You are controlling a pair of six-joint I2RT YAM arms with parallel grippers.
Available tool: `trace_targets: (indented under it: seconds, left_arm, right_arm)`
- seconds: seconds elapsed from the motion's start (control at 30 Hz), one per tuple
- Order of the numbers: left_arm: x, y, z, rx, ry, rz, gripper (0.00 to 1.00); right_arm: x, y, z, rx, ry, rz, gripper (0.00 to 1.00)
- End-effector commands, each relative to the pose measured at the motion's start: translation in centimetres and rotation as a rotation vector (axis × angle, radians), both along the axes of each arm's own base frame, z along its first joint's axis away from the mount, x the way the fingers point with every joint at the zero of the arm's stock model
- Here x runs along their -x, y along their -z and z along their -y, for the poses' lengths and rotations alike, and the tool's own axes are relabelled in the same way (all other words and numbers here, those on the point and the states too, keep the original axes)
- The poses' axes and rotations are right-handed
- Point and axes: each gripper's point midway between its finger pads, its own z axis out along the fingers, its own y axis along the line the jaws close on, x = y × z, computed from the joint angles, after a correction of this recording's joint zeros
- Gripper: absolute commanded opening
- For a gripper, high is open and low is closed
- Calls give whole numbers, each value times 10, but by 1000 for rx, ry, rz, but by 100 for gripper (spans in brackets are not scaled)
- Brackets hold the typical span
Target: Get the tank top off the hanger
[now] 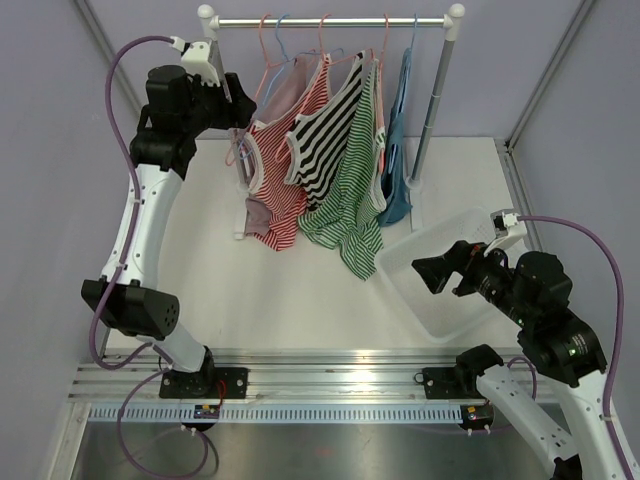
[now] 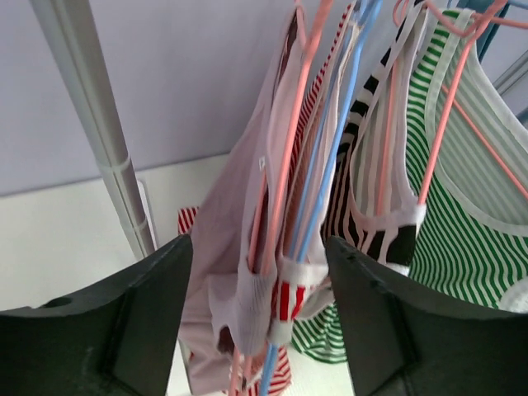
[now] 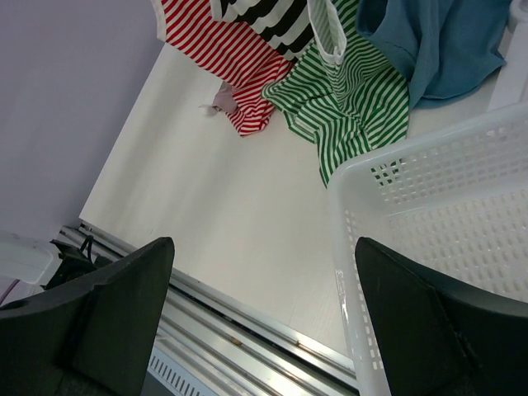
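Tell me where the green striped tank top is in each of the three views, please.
Top external: the green striped tank top hangs on the rack, right of centre.
Left wrist: at the right edge.
Right wrist: at the top, near the centre.
Shared landmark: the black-and-white striped top next to it.

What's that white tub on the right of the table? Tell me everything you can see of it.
It is a white plastic basket, rectangular with rounded corners, a smooth rim, and walls and floor pierced with small holes. It sits upright on the table, askew, right of the clothes rack. What shows of its inside is empty. The open right gripper hangs over it, hiding part. The green striped top has its hem near the basket's far corner; contact cannot be told.
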Motion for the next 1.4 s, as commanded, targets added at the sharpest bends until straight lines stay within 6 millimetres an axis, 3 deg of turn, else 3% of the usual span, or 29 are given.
trace_targets:
  seconds: [0.0,0.27,0.63,0.73,0.97,1.17,1.37]
  left_arm:
    - [-5,-43,2,-35,36,119,67]
    - [-18,-30,6,-74,69,91,63]
    - [-42,-1,13,-110,77,28,49]
    - [-47,4,16,-119,64,20,31]
    - [-47,-14,19,-109,20,51,0]
    - [-37,-45,9,-82,-69,110,0]
    - [-16,-74,1,-58,-104,161,0]
  right_arm:
    - [4,-13,-11,-47,-60,44,100]
    - [2,-10,-17,-58,-85,32,99]
    - [6,-15,-19,-64,-108,37,99]
    - [5,-12,-20,-62,-109,30,99]
    - [2,-5,-24,-51,-127,11,98]
    - [-1,-2,-27,-50,-139,4,98]
    - [-2,-6,-28,-51,-143,11,98]
